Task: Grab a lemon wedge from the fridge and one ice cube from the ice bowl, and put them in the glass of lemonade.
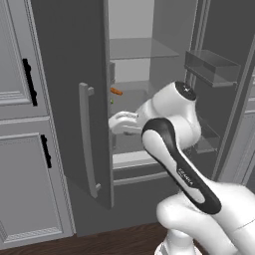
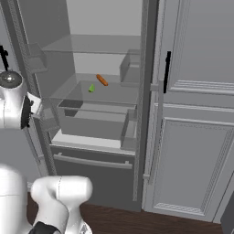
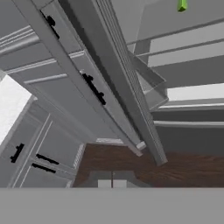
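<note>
The fridge (image 1: 69, 74) stands with both dark grey doors swung open, showing pale glass shelves. The lemon wedge (image 2: 92, 88), tiny and yellow-green, lies on the middle shelf; it is also a green speck (image 1: 111, 101) in the left base view and sits at the top edge (image 3: 182, 5) of the hand view. My gripper (image 1: 113, 124) hangs low in front of the shelves, by the inner edge of the left door and below the wedge. Its fingers are too small and too hidden to read. The ice bowl, ice cube and glass of lemonade are out of view.
An orange carrot-like thing (image 2: 102, 80) lies just behind the wedge. The left door's bar handle (image 1: 85, 139) and door edge (image 3: 127, 96) are close to my hand. A door bin (image 1: 211, 67) juts from the right door. Panelled cabinets (image 2: 192, 137) flank the fridge.
</note>
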Tool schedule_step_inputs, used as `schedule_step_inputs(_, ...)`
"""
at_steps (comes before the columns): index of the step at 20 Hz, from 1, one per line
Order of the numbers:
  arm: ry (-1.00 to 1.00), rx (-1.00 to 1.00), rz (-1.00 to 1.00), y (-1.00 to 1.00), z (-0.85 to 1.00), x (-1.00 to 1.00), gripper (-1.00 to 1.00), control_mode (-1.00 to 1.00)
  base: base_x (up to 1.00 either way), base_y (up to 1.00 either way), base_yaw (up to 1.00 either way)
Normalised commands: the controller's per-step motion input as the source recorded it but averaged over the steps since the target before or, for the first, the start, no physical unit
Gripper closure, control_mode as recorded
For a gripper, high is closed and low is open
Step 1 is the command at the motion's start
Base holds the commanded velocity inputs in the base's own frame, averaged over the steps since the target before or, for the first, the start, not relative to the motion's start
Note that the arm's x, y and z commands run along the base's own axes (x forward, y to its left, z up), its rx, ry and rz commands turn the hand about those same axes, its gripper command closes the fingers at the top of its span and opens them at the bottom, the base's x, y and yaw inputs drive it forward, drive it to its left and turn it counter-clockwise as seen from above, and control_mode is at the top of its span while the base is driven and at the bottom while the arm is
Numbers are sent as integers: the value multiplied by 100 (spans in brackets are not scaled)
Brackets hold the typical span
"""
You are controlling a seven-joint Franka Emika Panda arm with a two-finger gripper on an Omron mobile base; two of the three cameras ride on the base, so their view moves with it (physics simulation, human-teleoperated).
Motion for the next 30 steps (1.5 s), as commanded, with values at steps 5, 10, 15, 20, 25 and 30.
schedule_step_inputs(5, 1, 29, 3, -94, 8, 43, 100, -100, 0, 0, 0)
schedule_step_inputs(10, 7, 11, 14, -3, -6, 99, 100, -100, 0, 0, 0)
schedule_step_inputs(15, 7, 2, 8, 0, -16, 97, 100, -100, 0, 0, 0)
schedule_step_inputs(20, 6, 0, 5, 0, -2, 86, 100, -100, 0, 0, 0)
schedule_step_inputs(25, 3, 0, 2, 19, -4, 51, 100, -100, 0, 0, 0)
schedule_step_inputs(30, 0, 0, 4, 59, -10, 21, -100, -100, 0, 0, 0)
